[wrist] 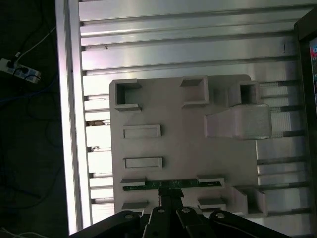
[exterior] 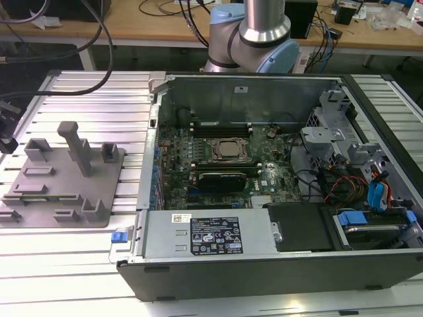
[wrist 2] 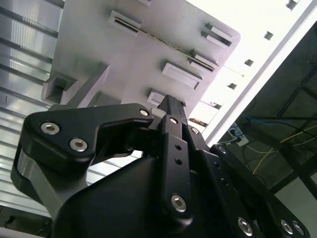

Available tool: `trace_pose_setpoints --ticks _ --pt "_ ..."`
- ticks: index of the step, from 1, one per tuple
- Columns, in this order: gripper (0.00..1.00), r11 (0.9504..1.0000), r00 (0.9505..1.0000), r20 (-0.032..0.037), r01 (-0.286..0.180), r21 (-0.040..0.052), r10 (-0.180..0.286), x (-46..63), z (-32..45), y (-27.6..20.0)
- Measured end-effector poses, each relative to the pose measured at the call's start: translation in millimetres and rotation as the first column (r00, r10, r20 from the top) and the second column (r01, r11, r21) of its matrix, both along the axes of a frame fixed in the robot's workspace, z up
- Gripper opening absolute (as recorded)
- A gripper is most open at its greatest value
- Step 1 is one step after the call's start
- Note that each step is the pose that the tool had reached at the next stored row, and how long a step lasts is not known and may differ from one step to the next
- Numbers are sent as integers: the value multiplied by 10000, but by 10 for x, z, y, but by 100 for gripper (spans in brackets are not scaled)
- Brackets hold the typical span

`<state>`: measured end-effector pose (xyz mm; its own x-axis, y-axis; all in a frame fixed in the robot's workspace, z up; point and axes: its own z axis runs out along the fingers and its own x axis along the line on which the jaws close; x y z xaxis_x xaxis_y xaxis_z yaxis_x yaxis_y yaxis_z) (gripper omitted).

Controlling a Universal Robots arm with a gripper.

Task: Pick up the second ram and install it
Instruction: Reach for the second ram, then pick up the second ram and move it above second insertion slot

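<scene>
The second ram [wrist: 173,185] is a thin green stick standing on edge between small holders near one edge of the grey holder tray [wrist: 183,148]. In the second wrist view the ram [wrist 2: 166,43] reads as a thin dark line across the tray [wrist 2: 99,44]. My gripper [wrist: 171,199] hangs above the tray, its black fingers pressed together and pointing at the stick's middle. Nothing sits between them, and the tips [wrist 2: 171,104] stay clear of the tray. In the exterior view the tray [exterior: 63,198] lies to the left of the open computer case [exterior: 264,165].
Inside the case are the CPU socket [exterior: 231,150], a black expansion card [exterior: 225,178], cables and blue-tabbed drive bays [exterior: 370,221]. A tall post [exterior: 76,145] rises from the tray. Ribbed aluminium table [exterior: 79,264] surrounds it; past its edge are floor and a power strip [wrist: 20,69].
</scene>
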<state>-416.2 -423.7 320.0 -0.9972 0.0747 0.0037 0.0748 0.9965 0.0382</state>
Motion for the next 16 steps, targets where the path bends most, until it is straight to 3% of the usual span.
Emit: trace_pose_setpoints --ticks 16 --pt "8 9999 9999 1 -169 0 169 0 -4 0"
